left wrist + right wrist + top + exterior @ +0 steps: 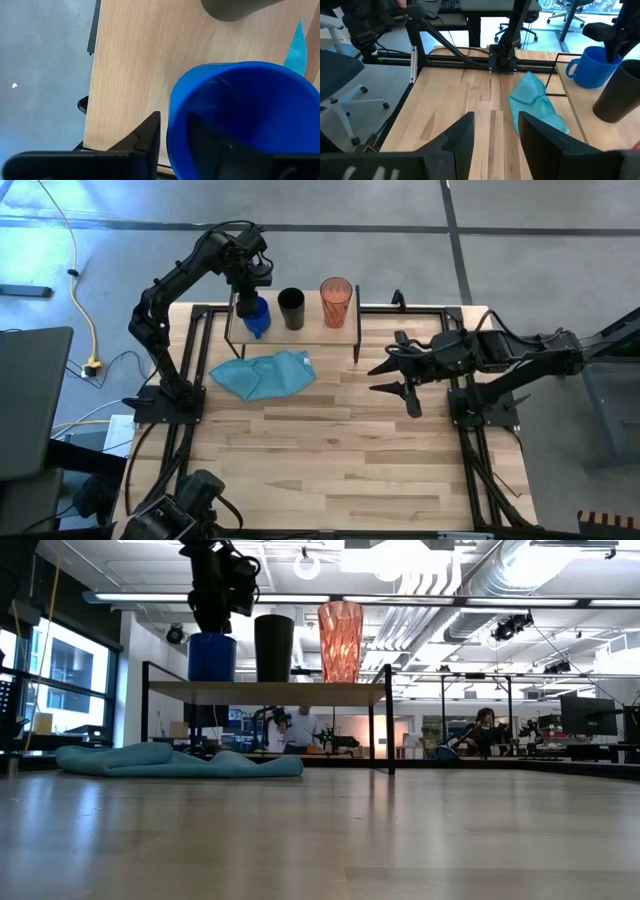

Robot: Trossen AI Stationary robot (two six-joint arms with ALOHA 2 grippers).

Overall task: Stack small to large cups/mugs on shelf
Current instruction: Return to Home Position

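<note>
A: Quick, what's hidden or cut off?

B: In the left wrist view the black cup [235, 7] is clipped by the frame and only a dull grey-brown curve shows. In the low view the left gripper [174, 119] covers the rim of the blue mug [211, 657], and no handle shows there. The handle does show in the right wrist view, on the side away from the black cup. People beyond the shelf [270, 692] are small but visible.

A: Where do the cups stand?

B: All three are upright in a row on the shelf top. The blue mug is at one end, the black cup is in the middle and the tumbler [340, 640] is at the other end. They stand side by side with gaps, not nested.

A: Materials?

B: The mug is glossy, opaque blue with a smooth round wall. The black cup is matte and straight-sided. The tumbler is translucent red-orange, faceted and taller than the others. The shelf is a pale wood slab on thin black metal legs.

A: Left fingers?

B: They are parted and straddle the mug wall, one inside and one outside. A sliver of shelf wood shows between the outer finger and the mug.

A: Right arm?

B: The right gripper [378, 378] sits off the shelf's tumbler end, over the tabletop [340, 450]. Its fingers are partly open and hold nothing.

A: Anything else?

B: A teal cloth [265, 372] lies crumpled and soft just in front of the shelf, partly under its front edge.
</note>
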